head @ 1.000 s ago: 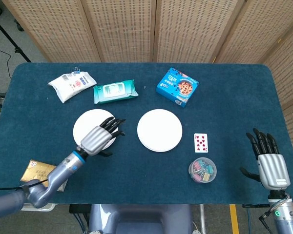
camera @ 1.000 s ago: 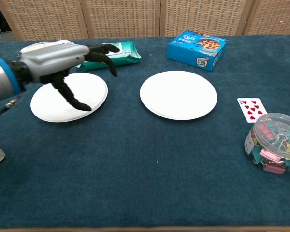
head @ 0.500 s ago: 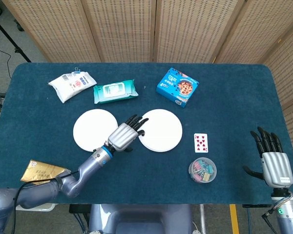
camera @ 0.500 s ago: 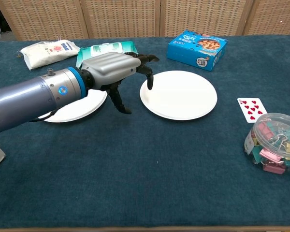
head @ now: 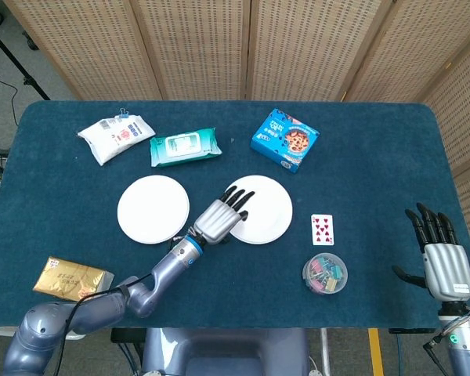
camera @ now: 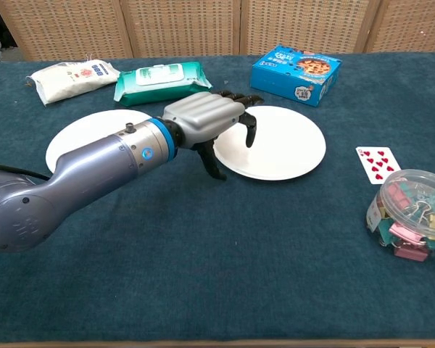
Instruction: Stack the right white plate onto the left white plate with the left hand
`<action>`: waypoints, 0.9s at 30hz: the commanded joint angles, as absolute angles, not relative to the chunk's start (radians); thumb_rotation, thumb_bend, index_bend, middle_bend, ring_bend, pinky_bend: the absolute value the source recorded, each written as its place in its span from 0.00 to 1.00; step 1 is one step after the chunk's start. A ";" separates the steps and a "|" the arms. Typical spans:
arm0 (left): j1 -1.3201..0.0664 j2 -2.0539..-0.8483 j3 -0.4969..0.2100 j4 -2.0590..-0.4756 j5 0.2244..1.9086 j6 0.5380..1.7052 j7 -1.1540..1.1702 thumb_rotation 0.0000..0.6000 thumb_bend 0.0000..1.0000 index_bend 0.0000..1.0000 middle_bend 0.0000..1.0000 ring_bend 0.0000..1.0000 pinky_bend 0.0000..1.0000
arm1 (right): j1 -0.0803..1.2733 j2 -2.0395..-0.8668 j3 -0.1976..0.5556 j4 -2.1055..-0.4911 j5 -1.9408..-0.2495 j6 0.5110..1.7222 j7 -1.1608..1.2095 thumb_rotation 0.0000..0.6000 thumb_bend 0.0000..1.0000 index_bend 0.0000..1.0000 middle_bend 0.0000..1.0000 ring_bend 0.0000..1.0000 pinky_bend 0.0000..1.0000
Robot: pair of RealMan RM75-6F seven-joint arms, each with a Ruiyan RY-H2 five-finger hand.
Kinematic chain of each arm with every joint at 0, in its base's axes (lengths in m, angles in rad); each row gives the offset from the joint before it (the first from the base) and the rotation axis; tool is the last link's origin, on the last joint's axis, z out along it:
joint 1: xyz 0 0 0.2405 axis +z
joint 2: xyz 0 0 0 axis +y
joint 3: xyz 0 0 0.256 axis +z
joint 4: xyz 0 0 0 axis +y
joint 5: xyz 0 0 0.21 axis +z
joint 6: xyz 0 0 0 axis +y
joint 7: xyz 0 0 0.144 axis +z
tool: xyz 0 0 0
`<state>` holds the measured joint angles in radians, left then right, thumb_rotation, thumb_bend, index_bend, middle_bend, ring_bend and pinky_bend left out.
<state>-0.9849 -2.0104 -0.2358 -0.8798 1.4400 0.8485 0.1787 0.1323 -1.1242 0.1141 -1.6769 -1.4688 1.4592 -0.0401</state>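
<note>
your left hand (head: 221, 217) is hanging over the left edge of the right white plate (head: 260, 208), with its fingers apart and curling downward, and it is holding nothing. in the chest view the dark fingertips (camera: 250, 134) are pointing down at the plate's near-left part; you cannot tell if they are touching it. this plate is lying flat near the middle of the table (head: 376, 157), apart from the left white plate (head: 151, 209), which is lying flat just beside it on the left, under your forearm in the chest view.

your right hand (head: 440, 255) is staying off the table's right edge, raised, with fingers spread and empty.

the table is wearing a dark teal cloth. on it are lying a blue cookie box (head: 284, 139), a green wipes pack (head: 183, 146), a white bag (head: 115, 138), a playing card (head: 322, 229), a clear tub of clips (head: 324, 273) and a golden packet (head: 72, 277). behind the table, woven folding screens (head: 243, 47) are standing.
</note>
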 commanded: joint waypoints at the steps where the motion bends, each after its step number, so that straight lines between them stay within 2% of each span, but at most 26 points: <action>1: -1.012 -2.043 -0.251 -0.839 1.424 0.839 0.189 1.00 0.08 0.45 0.00 0.00 0.00 | 0.132 -1.124 0.113 -1.677 -1.470 1.459 -0.041 1.00 0.00 0.05 0.00 0.00 0.00; 5: -1.037 -2.079 -0.259 -0.793 1.413 0.829 0.178 1.00 0.10 0.47 0.00 0.00 0.00 | 0.133 -1.124 0.110 -1.678 -1.474 1.458 -0.042 1.00 0.00 0.05 0.00 0.00 0.00; 8: -1.048 -2.098 -0.258 -0.770 1.411 0.828 0.167 1.00 0.21 0.54 0.00 0.00 0.00 | 0.133 -1.123 0.108 -1.680 -1.478 1.459 -0.042 1.00 0.00 0.05 0.00 0.00 0.00; 10: -1.052 -2.107 -0.258 -0.760 1.409 0.831 0.159 1.00 0.33 0.60 0.00 0.00 0.00 | 0.132 -1.122 0.108 -1.681 -1.479 1.461 -0.041 1.00 0.00 0.05 0.00 0.00 0.00; 13: -1.055 -2.117 -0.253 -0.744 1.409 0.839 0.157 1.00 0.40 0.66 0.00 0.00 0.00 | 0.130 -1.119 0.108 -1.683 -1.479 1.465 -0.036 1.00 0.00 0.05 0.00 0.00 0.00; 27: -1.038 -2.090 -0.274 -0.763 1.388 0.907 0.120 1.00 0.49 0.86 0.00 0.00 0.00 | 0.127 -1.111 0.107 -1.686 -1.485 1.472 -0.018 1.00 0.00 0.05 0.00 0.00 0.00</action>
<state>-1.0415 -2.0994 -0.2686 -0.7542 1.3885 0.8975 0.1281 0.1271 -1.1114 0.1067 -1.6863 -1.4853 1.4716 -0.0179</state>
